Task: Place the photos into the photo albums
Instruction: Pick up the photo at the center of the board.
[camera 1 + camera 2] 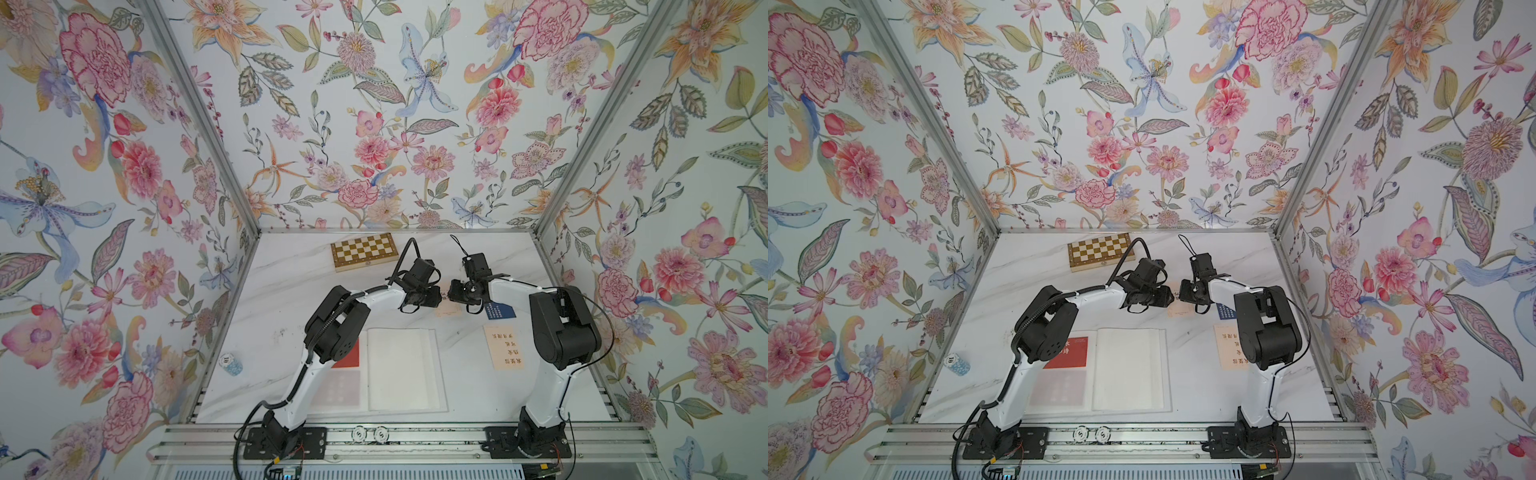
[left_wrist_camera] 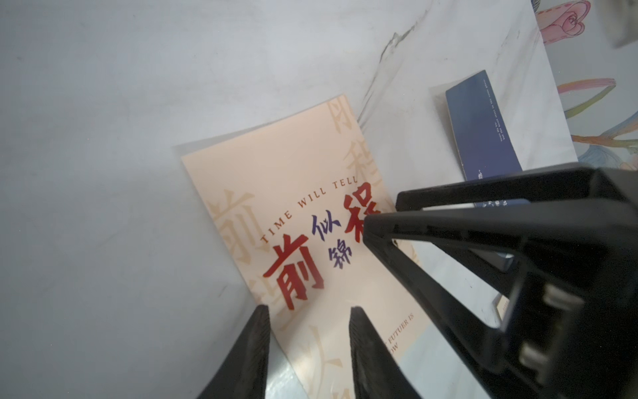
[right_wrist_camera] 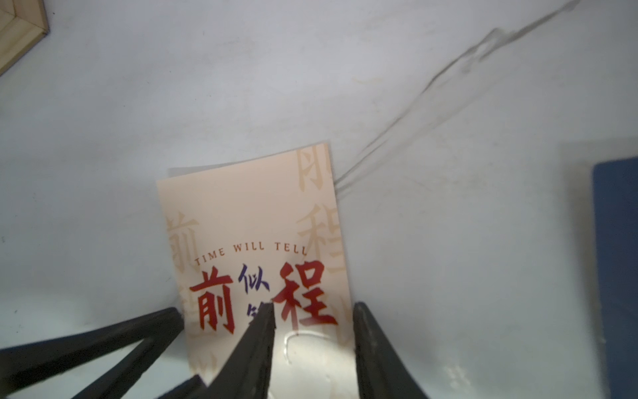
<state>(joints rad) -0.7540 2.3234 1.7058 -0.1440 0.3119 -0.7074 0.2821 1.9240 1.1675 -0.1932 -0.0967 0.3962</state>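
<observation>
Left side of the bench (image 1: 469,374): a small stack of chips (image 1: 230,363) stands clear of the work. Next to it the photo album (image 1: 405,370) lies open and flat, with a red card (image 1: 347,355) already behind a translucent sleeve on its left page and the right page bare. A chessboard box (image 1: 363,251) sits at the back, not involved. At centre, behind the album, the left gripper (image 2: 309,311) is partly open and holds nothing; its fingers point down at the near end of the TIME WILL TELL card (image 2: 276,193), which lies on the bench. The right gripper (image 3: 315,305) faces it from the opposite side, also partly open and empty, over the same end of the card; contact cannot be confirmed. Further right lie a navy card (image 1: 498,311) and a cream card (image 1: 505,347), both loose on the bench. Assessment: the card appears thin, light and moderately stiff, with a shadow showing past the far edge. It is likely slippery on the polished surface but offers a slightly raised far edge. Recommended hold: pin one end, lift a short edge or corner, and pinch the card itself.
</observation>
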